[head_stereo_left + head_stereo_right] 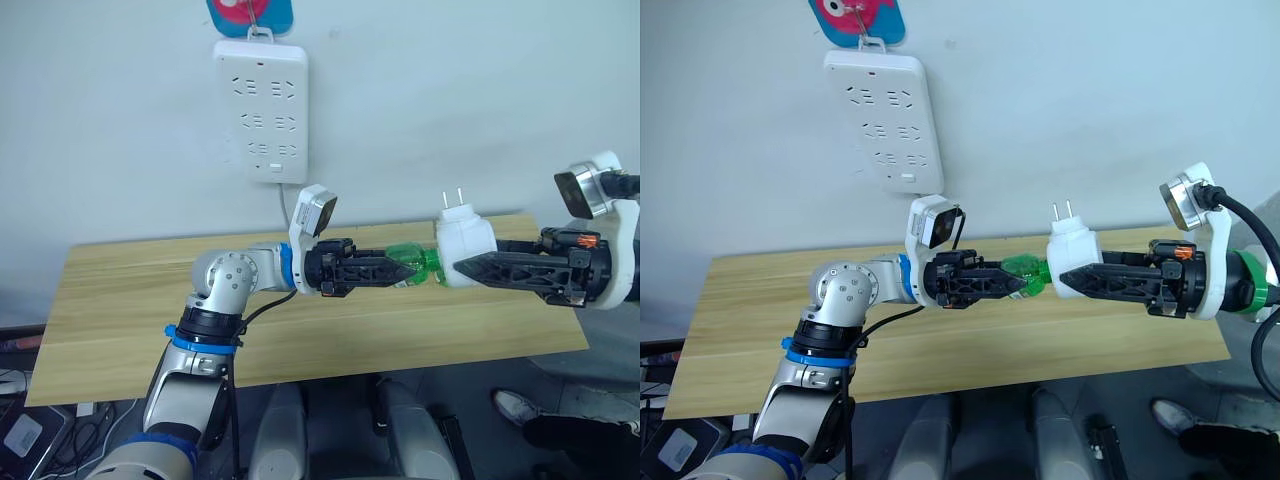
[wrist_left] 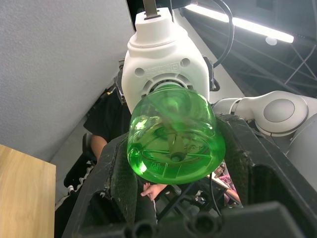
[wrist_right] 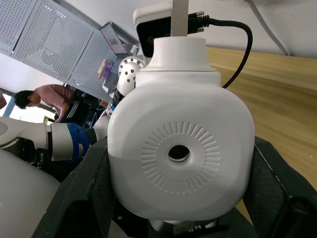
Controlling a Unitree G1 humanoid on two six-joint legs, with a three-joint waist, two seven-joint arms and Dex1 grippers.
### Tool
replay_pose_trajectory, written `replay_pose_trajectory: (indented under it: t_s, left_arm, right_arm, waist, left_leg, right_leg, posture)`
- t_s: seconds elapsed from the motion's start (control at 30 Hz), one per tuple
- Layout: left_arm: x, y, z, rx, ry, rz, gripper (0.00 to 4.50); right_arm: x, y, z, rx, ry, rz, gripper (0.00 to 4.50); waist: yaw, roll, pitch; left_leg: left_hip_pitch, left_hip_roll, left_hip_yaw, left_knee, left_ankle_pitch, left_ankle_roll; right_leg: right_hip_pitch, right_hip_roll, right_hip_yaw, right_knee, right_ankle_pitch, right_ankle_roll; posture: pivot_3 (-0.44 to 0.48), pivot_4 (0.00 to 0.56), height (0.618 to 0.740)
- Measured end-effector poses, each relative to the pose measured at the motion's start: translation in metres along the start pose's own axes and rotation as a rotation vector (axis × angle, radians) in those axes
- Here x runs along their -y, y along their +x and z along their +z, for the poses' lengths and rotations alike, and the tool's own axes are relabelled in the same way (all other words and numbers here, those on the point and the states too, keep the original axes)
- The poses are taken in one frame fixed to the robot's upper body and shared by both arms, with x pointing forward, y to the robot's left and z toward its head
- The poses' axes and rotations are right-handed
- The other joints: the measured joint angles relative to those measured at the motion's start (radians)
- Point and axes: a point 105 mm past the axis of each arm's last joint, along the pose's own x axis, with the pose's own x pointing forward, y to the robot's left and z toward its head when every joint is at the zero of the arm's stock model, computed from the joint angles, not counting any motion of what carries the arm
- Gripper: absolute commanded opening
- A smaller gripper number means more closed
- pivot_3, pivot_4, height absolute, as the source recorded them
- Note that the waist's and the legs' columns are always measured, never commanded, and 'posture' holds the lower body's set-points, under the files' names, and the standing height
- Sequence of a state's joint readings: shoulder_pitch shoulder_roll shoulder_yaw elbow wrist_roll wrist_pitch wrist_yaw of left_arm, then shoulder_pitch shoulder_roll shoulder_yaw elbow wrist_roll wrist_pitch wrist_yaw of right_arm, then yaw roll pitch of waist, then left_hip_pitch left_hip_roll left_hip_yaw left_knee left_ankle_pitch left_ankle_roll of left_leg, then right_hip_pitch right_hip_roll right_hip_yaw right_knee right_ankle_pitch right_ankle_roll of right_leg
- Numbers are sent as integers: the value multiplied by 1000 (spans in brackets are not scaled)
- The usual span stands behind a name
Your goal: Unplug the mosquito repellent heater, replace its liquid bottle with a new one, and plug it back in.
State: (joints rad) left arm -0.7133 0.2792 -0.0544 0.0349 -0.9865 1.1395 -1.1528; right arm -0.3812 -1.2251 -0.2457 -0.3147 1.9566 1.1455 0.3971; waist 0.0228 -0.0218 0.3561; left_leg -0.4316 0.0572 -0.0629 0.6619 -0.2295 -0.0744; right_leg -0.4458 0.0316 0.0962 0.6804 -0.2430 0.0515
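The white mosquito repellent heater [image 1: 463, 243] hangs above the table [image 1: 120, 300], unplugged, prongs pointing up, its clear green liquid bottle [image 1: 418, 265] lying sideways, joined to its underside.

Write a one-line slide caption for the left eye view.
Above the wooden table, right gripper holds the unplugged mosquito repellent heater while left gripper grips its green liquid bottle.

No readable text, label or number anywhere.

Right gripper holds heater [image 1: 1072, 262] above table [image 1: 940, 340]
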Motion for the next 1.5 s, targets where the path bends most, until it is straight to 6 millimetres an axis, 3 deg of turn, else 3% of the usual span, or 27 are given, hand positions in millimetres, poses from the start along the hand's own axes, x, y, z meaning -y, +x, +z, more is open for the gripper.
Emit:
replay_pose_trajectory:
  t_s: [0.63, 0.77, 0.8, 1.0, 1.2, 1.43, 1.5]
  left_arm:
    - [-8, -3, 3, 29, 53, 26, 2281]
    - [-6, 7, -1, 14, 30, -11, 2281]
    - [-6, 12, -4, 9, 18, -28, 2281]
    - [-8, 10, 0, 26, 5, -11, 2281]
    - [-8, 10, 1, 33, 4, -8, 2281]
    - [-7, 4, 7, 49, 12, 8, 2281]
    - [-7, 3, 7, 45, 9, 8, 2281]
  right_arm:
    - [3, 16, 5, -16, -71, -68, 2981]
    - [0, 21, -4, -32, -58, -39, 4334]
    - [-1, 23, -8, -43, -54, -29, 4426]
    - [1, 20, -15, -56, -25, -31, 4426]
    - [-6, 21, -35, -90, 2, 3, 4426]
    - [-25, -1, -65, -226, 54, 13, 4426]
    - [-23, -9, -60, -208, 55, -25, 4050]
  waist:
    - [0, 0, 0]
    - [2, 0, 0]
    - [4, 0, 0]
    - [-1, 0, 0]
    - [2, 0, 0]
    - [3, 0, -1]
    - [3, 0, -1]
  left_leg:
    - [-1, 0, 0, 0, 0, 0]
    - [-1, 0, 0, 0, 0, 0]
    - [-1, 0, -1, 0, 0, 0]
    - [-1, 0, -1, 0, 0, 0]
    - [-1, 0, -1, 0, 0, 0]
    - [-1, 0, -2, 1, 0, 0]
    - [0, 0, -1, 1, 0, 0]
  right_leg:
    - [0, 0, 0, -1, 0, 0]
    - [0, 0, 0, -1, 0, 0]
    - [0, 0, -1, -1, 0, 0]
    - [0, 0, -1, 0, 0, 0]
    - [0, 0, -1, -1, 0, 0]
    - [1, 0, -1, 0, 0, 0]
    - [1, 0, -1, 0, 0, 1]
  posture:
    - [116, 311, 740]
    - [118, 307, 740]
    - [118, 307, 740]
    - [127, 297, 740]
    - [135, 288, 740]
    - [135, 289, 740]
    - [131, 292, 740]
